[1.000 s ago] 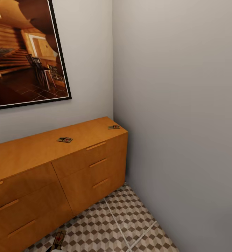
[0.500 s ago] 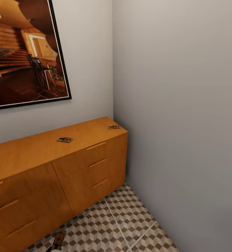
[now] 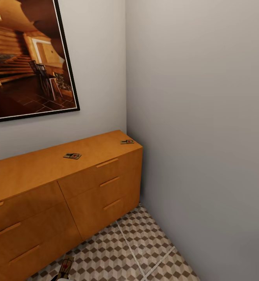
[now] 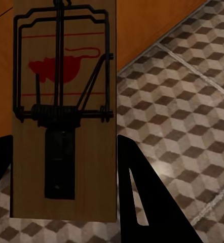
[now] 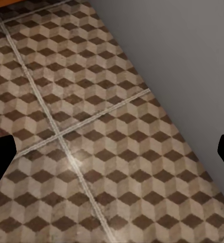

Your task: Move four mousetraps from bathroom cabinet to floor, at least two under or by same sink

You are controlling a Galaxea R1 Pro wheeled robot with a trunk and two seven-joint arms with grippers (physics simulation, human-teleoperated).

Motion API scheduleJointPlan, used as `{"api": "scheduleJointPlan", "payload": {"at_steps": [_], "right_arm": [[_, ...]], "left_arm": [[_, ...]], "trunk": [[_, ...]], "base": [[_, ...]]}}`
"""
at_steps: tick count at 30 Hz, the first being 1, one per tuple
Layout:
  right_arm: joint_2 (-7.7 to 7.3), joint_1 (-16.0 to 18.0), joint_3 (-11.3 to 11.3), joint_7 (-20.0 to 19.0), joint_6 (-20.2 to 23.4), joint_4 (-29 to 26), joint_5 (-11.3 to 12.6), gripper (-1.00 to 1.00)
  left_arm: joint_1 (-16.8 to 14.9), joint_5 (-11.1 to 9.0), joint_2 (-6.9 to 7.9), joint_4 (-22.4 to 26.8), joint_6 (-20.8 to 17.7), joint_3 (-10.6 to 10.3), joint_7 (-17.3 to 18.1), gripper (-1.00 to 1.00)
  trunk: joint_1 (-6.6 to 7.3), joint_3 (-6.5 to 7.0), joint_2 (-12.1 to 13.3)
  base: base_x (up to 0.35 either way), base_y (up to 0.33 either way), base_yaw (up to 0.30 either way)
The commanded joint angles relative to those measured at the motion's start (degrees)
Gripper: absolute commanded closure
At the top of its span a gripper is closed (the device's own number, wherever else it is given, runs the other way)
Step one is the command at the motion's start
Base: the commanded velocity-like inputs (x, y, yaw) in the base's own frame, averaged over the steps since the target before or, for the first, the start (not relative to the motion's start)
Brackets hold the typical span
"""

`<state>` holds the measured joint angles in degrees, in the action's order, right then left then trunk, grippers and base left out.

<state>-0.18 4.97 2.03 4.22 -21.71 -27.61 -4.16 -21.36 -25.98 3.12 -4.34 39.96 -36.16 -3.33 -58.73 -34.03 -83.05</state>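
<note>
- The left tool (image 4: 64, 167) is clamped on one mousetrap (image 4: 63, 109); its dark fingers (image 4: 142, 197) sit tight against both long edges of the small wooden board, which shows a red mouse mark under its wire spring.
- In the head view this held mousetrap shows just in front of the cabinet (image 3: 47, 195), low by its bottom drawers and above the bathroom floor (image 3: 145, 242).
- The right tool (image 5: 112, 152) is apart and empty; its two dark fingertips frame bare cube-pattern tile beside the grey wall (image 3: 199, 117).
- Two more mousetraps lie flat on the cabinet's top, used here as a worktop: the middle mousetrap (image 3: 72, 155) sits well back from the end, and the corner mousetrap (image 3: 127, 141) sits at the cabinet's far end, close to the wall.
- A framed picture (image 3: 27, 58) hangs above the cabinet.
- Nothing has changed over the last second: the head view matches the two earlier pictures, and the traps lie where they lay.
- Judgement: the robot is paused with one trap in hand. That trap must yet go down on the floor, near the sink, and the two on the cabinet remain to be collected.
</note>
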Motion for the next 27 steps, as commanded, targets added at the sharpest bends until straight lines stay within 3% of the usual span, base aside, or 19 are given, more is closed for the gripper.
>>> {"api": "scheduleJointPlan", "payload": {"at_steps": [1,27], "right_arm": [[-0.01,0.04,0.17,0.44,-0.09,0.04,-0.44,-1.0],[0.0,0.02,0.17,0.44,-0.09,0.03,-0.49,-1.0]], "left_arm": [[-0.06,0.14,-0.01,-0.14,0.21,-0.49,-0.45,1.0],[-0.05,0.14,-0.03,-0.14,0.21,-0.49,-0.45,1.0]], "trunk": [[0.0,-0.05,-0.03],[0.0,-0.05,-0.03]], "base": [[0.0,0.0,0.0],[0.0,0.0,0.0]]}}
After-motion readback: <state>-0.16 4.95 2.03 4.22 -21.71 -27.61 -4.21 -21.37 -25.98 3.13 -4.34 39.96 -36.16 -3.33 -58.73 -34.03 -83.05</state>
